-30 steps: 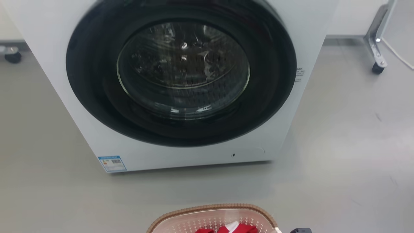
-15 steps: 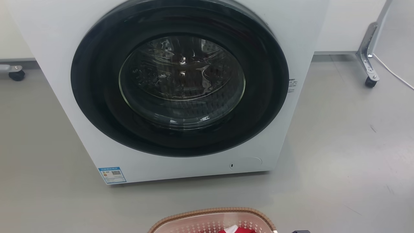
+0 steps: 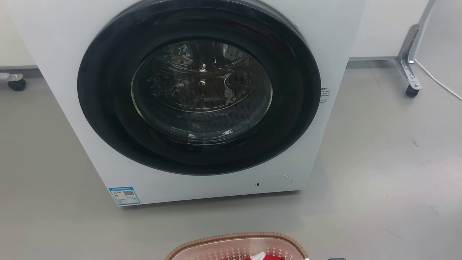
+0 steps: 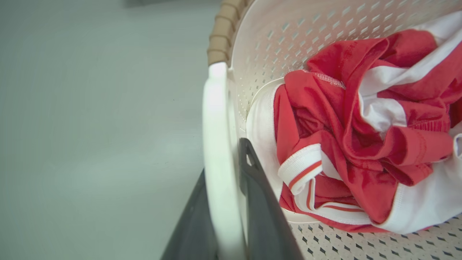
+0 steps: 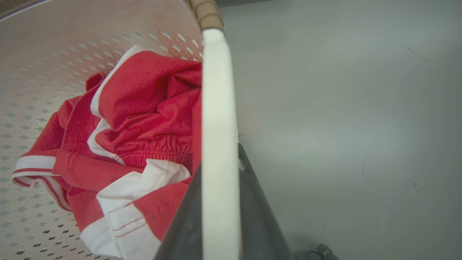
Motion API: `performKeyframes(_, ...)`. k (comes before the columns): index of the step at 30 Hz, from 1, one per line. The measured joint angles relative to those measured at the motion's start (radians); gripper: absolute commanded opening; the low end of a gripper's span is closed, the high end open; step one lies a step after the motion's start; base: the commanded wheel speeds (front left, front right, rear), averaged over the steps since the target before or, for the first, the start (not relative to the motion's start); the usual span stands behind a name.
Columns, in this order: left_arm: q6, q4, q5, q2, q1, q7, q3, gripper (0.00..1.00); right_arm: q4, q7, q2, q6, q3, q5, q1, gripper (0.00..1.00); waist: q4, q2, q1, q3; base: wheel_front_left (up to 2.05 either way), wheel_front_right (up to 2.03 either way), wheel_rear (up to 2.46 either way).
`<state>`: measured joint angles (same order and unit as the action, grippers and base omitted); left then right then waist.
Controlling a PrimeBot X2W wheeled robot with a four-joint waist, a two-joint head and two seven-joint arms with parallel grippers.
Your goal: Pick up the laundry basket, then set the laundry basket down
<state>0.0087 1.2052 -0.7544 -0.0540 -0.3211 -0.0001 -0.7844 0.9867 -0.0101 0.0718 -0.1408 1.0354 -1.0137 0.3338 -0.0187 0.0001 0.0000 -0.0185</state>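
Observation:
The laundry basket [image 3: 234, 239] shows at the bottom middle of the head view: brown woven-look rim, cream perforated walls, red and white clothes [image 3: 263, 257] inside. In the left wrist view my left gripper [image 4: 223, 159] is shut on the basket's white loop handle [image 4: 216, 119], one dark finger on each side of it, with the red and white clothes [image 4: 361, 130] just to the right. In the right wrist view my right gripper [image 5: 218, 162] is shut the same way on the other white handle [image 5: 216, 108]. I cannot tell whether the basket rests on the floor.
A white front-loading washing machine [image 3: 202, 97] with its round dark door shut stands straight ahead, a short stretch of grey floor [image 3: 379, 180] from the basket. A metal frame leg on a castor [image 3: 411, 88] and a white cable [image 3: 438, 81] are at the back right, another castor [image 3: 16, 85] at the back left.
The whole head picture has shifted: the camera moved, so the washing machine and the basket sit lower in view than a second ago. Over the last half second almost nothing differs.

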Motion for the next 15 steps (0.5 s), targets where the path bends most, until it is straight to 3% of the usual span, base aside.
performKeyframes(15,0.001,-0.001,-0.003,0.000,-0.001,-0.002,-0.007,0.00,0.008,-0.017,0.000,0.000,0.028,-0.032,0.006,0.00,0.000,0.0000,0.0000,0.007,0.00,0.00,0.00)
